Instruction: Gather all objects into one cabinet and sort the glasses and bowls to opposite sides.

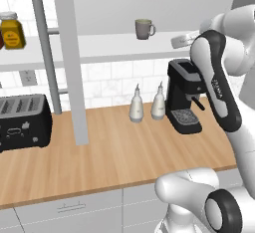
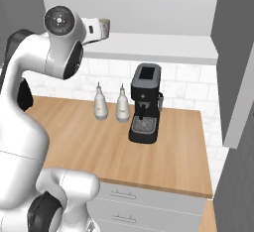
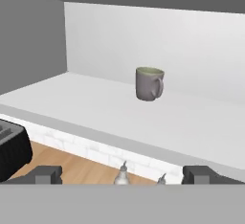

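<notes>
One grey-beige mug [image 3: 149,83] stands upright on the cabinet's white shelf [image 3: 72,103], its handle turned to the right in the hand view. That same mug [image 1: 144,29] sits mid-shelf in the left base view. My gripper [image 3: 124,175] is open, with nothing between its fingertips [image 3: 45,174], and it hovers in front of the shelf edge, short of the mug. From the left base view the gripper [image 1: 176,41] is to the right of the mug at shelf height. The cabinet's tall grey door [image 1: 72,62] stands open with its bar handle [image 1: 45,53]. The bowls are out of view.
Below the shelf, a wooden counter [image 1: 119,152] carries a black coffee machine [image 1: 185,95], two white bottles [image 1: 136,105] and a black toaster [image 1: 22,121]. An amber jar [image 1: 11,30] stands on the neighbouring shelf at left. Another grey door [image 2: 238,67] hangs open at right.
</notes>
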